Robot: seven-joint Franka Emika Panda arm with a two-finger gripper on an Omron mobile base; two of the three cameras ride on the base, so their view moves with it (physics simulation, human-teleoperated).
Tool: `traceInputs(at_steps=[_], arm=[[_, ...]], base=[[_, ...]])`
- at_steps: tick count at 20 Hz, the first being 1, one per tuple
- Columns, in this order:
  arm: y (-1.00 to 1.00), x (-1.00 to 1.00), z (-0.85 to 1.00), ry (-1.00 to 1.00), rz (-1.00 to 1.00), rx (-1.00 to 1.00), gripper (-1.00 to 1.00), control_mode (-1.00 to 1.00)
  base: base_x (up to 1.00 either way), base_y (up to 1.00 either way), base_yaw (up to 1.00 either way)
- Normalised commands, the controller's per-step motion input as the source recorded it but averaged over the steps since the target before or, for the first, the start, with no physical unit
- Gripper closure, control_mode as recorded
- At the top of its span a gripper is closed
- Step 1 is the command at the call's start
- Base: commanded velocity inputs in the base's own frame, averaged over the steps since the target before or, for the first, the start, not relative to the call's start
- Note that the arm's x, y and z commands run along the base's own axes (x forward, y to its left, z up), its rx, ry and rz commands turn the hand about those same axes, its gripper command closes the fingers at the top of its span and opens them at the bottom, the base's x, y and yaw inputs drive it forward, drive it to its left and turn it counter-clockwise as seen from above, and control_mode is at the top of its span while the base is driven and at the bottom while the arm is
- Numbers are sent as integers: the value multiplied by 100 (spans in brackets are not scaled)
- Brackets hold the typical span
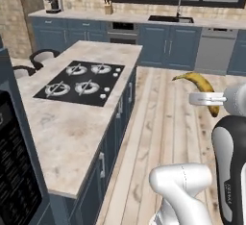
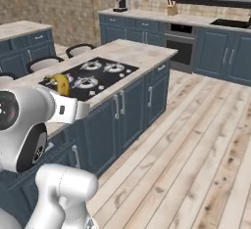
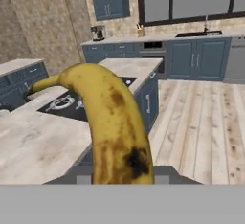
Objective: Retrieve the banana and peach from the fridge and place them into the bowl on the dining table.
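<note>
The hand view shows the banana (image 3: 112, 122) close up, yellow with brown freckles and a dark bruise low on its body, its thin end curving away toward the cooktop (image 3: 67, 104). The left base view instead shows the banana (image 1: 199, 87) held in the air over the wooden floor (image 1: 158, 137), beside the island (image 1: 67, 123). The gripper (image 1: 207, 99) is pinching the banana near its lower end.

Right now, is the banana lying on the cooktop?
No, the banana is held in the gripper, in the air over the wooden floor, beside the island.
</note>
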Motion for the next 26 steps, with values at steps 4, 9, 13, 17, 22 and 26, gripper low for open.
traceInputs(at_steps=[4, 9, 13, 17, 22, 26], arm=[[0, 0, 0, 0, 0, 0, 100, 100], [0, 0, 0, 0, 0, 0, 100, 100], [0, 0, 0, 0, 0, 0, 100, 100], [0, 0, 0, 0, 0, 0, 100, 100], [0, 0, 0, 0, 0, 0, 100, 100], [0, 0, 0, 0, 0, 0, 100, 100]], base=[[-72, 0, 28], [-34, 26, 22], [-2, -21, 12], [83, -96, -5], [100, -100, -14], [100, -100, -27]])
